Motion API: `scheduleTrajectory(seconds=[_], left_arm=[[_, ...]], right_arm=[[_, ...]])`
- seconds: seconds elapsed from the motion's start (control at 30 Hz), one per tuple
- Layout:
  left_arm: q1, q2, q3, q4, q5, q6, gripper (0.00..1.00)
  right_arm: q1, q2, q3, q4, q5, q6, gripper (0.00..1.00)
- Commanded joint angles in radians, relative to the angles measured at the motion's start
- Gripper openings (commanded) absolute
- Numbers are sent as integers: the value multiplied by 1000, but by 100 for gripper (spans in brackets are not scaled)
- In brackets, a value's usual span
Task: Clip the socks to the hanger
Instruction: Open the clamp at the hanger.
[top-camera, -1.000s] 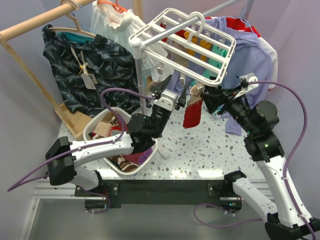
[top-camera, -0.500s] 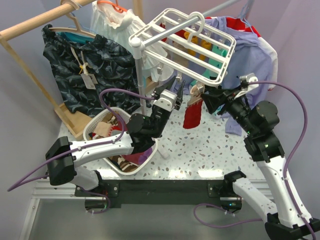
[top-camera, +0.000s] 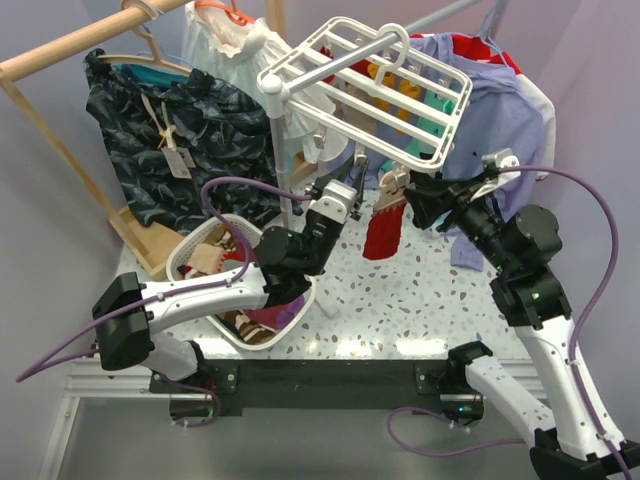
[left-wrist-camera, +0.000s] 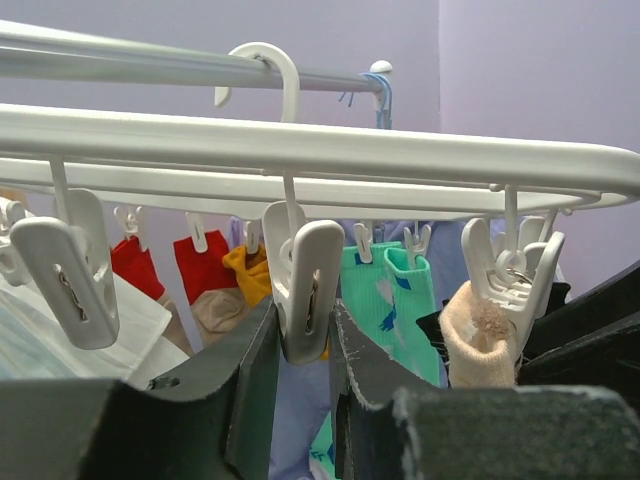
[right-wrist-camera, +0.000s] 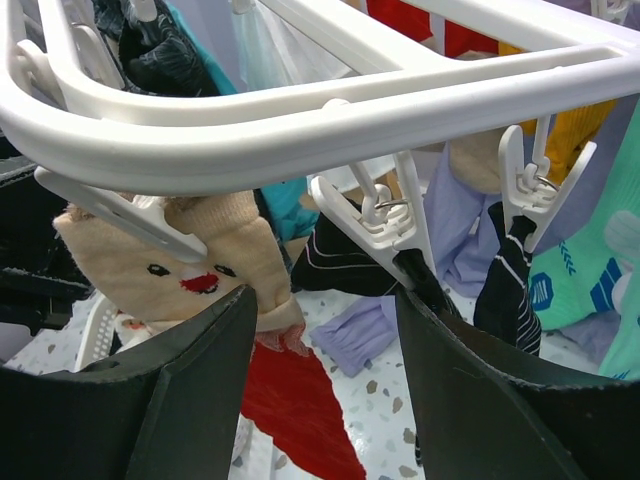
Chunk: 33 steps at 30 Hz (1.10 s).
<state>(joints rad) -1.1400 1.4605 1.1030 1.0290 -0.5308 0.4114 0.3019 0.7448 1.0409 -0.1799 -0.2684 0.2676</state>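
A white clip (left-wrist-camera: 305, 290) of the hanger (left-wrist-camera: 320, 145) is clamped between the left fingers (left-wrist-camera: 250, 400). The right fingers (right-wrist-camera: 170, 400) are held apart, with the red sock (right-wrist-camera: 290, 400) cuff just beside one.

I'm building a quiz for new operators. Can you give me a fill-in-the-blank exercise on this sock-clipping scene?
1. The left gripper straddles a white ____ hanging from the hanger.
2. The sock hanging by the right gripper is mostly ____.
3. The white laundry basket sits beside the ____ arm.
Missing words: clip; red; left.
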Motion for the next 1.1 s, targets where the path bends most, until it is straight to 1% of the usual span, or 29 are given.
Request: scheduleTrajectory(seconds=[0.0, 0.07, 0.2, 0.33, 0.37, 0.43, 0.47, 0.6, 0.67, 0.7, 0.8, 0.9, 1.07], left_arm=[[-1, -14, 5, -4, 8, -34, 3], [-1, -25, -11, -33, 8, -66, 0], [-1, -22, -20, -150, 25, -134, 0], [0, 1, -19, -222, 61, -216, 0], [-1, 6, -17, -234, 69, -238, 0], [-3, 14, -12, -265, 78, -259, 0], [-3, 14, -14, -271, 81, -281, 0], [-3, 9, -5, -328, 107, -321, 0], [-3, -5, 1, -349, 115, -338, 0], [-3, -9, 1, -368, 124, -342, 0], [-3, -29, 6, -409, 146, -362, 0], [-4, -51, 0, -429, 166, -378, 0], [-7, -92, -25, -448, 204, -388, 0]], right_arm=[[0, -13, 31, -26, 29, -21, 62], [0, -13, 51, -61, 14, -22, 62], [2, -16, 120, -150, -14, -28, 61], [3, -31, 162, -214, -67, -22, 61], [0, -32, 171, -220, -115, -16, 61], [2, -32, 191, -204, -184, -5, 61], [3, -27, 195, -193, -266, 19, 61], [3, 7, 174, -83, -395, 110, 59], [3, 36, 169, -57, -432, 148, 59], [3, 51, 172, -37, -492, 159, 59], [2, 129, 192, -12, -590, 203, 58], [2, 162, 183, -1, -556, 222, 58], [3, 185, 182, -24, -369, 220, 58]])
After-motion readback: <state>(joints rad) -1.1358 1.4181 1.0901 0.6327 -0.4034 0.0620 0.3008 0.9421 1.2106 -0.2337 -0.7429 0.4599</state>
